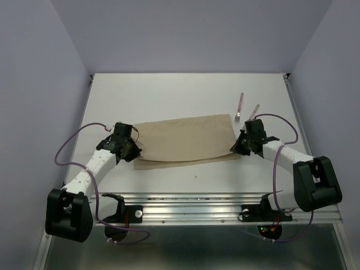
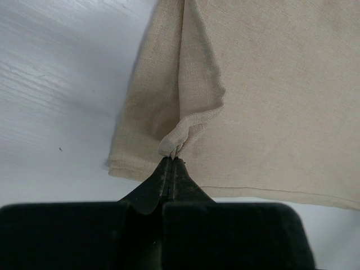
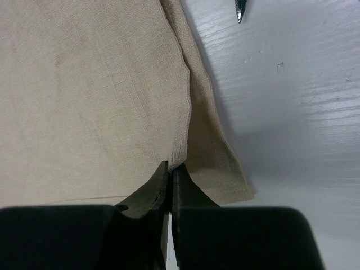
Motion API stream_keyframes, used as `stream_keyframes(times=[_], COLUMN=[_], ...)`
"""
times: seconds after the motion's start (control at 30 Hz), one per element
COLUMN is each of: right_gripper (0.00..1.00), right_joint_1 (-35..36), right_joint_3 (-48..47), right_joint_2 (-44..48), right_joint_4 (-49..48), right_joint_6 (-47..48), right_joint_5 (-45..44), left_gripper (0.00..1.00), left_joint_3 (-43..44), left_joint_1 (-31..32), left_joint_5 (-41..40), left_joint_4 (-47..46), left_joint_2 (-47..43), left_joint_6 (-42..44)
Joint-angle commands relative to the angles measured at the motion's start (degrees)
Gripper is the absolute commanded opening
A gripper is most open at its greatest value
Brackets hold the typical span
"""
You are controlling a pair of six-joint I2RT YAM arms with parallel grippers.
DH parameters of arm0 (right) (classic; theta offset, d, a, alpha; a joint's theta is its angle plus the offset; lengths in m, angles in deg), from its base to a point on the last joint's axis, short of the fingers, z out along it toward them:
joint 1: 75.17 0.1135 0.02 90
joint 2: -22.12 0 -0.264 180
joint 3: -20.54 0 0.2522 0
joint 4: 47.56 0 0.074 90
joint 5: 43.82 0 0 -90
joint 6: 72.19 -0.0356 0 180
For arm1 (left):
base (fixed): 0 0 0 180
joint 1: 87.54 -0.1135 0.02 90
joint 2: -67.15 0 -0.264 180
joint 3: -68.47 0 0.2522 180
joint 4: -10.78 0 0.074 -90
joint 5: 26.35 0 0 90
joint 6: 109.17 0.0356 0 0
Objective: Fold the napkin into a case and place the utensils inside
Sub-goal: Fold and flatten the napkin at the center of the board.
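Judging by the layout, folding was the step in hand. The napkin lay flat in the middle of the desk, doubled over so that its lower layer showed as a narrow strip along the near edge. At the napkin's left end the left tool was clamped together on a small pinch of the upper layer's corner, and the cloth bunched into a soft ridge running away from the tips. At its right end the right tool was likewise closed on the hemmed edge of the upper layer. The cloth was a tan, coarse-woven sheet, matte and faintly creased. Just beyond the napkin's far right corner lay the fork and knife, slim, pink-handled and silver-ended, not yet tucked in. The next move would probably call for both tools to open and let go of the layer.
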Motion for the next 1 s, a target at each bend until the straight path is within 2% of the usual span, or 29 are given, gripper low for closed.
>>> stream_keyframes(times=[0.0,0.3,0.63,0.97], right_gripper=[0.01,0.01,0.01,0.01], right_joint_1=[-0.3,-0.3,-0.3,-0.3], right_joint_3=[-3.7,-7.6,-2.0,0.3], right_joint_2=[3.5,8.9,9.3,7.4], right_joint_4=[0.0,4.7,4.2,3.0], right_joint_6=[-0.3,1.2,-0.9,-1.7], right_joint_5=[-1.7,-4.0,-2.9,-5.5], left_gripper=[0.0,0.0,0.0,0.0], left_joint_3=[6.3,12.5,1.5,-1.1], left_joint_1=[0.4,0.4,0.5,1.1], left_joint_5=[-0.7,-2.9,4.4,4.7], left_joint_4=[2.8,12.4,8.1,6.2], left_joint_2=[-3.3,-6.7,-10.3,-8.9], left_joint_6=[0.7,2.1,-2.5,-3.8])
